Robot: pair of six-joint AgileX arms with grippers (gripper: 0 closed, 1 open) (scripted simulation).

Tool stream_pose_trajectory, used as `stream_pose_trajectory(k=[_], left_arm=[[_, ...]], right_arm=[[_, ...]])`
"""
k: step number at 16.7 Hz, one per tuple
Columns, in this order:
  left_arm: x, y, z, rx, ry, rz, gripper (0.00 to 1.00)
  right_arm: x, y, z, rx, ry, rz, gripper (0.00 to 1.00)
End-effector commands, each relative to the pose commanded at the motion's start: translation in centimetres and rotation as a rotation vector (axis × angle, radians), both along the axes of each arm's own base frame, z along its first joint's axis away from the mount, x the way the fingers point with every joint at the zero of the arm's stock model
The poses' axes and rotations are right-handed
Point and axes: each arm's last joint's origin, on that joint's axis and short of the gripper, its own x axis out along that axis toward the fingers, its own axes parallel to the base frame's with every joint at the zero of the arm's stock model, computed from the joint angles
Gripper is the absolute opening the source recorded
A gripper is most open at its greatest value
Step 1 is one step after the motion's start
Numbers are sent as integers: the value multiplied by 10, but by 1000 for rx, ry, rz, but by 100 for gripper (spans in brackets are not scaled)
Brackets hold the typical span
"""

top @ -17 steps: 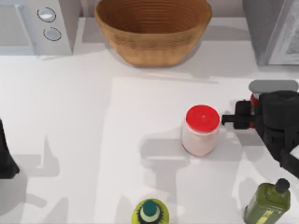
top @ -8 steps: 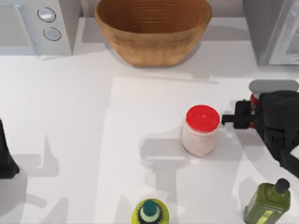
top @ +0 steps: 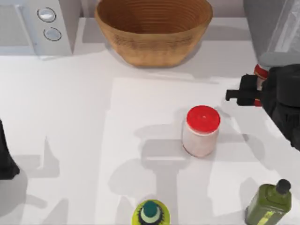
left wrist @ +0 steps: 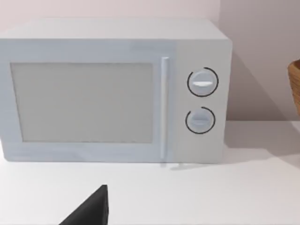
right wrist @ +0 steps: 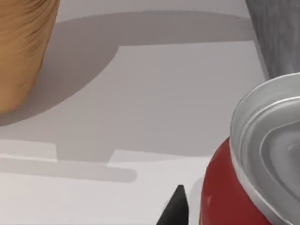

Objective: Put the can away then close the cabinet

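Note:
The can (top: 259, 71), red with a silver top, hangs above the table at the right, and my right gripper (top: 257, 90) is shut on it. In the right wrist view the can (right wrist: 234, 192) is close up beside one dark fingertip (right wrist: 176, 209). The grey cabinet (top: 261, 28) stands at the back right corner, just behind the can, with its pale door panel (top: 289, 35) angled at the right edge. Its grey wall (right wrist: 277, 37) also shows in the right wrist view. My left arm (top: 5, 157) is parked at the left edge.
A red-lidded white jar (top: 202, 130) stands left of the right gripper. A wicker basket (top: 153, 28) sits at the back centre and a white microwave (top: 35, 26) at the back left. An olive-oil bottle (top: 268, 204) and a green-capped bottle (top: 151, 213) stand at the front.
The right gripper has risen and moved toward the back with the can, closer to the cabinet. The left arm has not moved.

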Motion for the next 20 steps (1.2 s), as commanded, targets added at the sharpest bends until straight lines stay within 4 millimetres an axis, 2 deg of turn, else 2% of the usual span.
stream_pose_trajectory(k=[4,7,9,16,20], left_arm=[[0,0,0,0,0,0,100],[0,0,0,0,0,0,100],[0,0,0,0,0,0,100],[0,0,0,0,0,0,100],[0,0,0,0,0,0,100]], right_arm=[[-8,8,44,-19,51,44,0],[-9,6,74,-50,72,17,0],[-10,2,87,-66,74,-16,0],[-9,0,89,-75,82,-32,0],[-23,-18,97,-60,51,-59,0]])
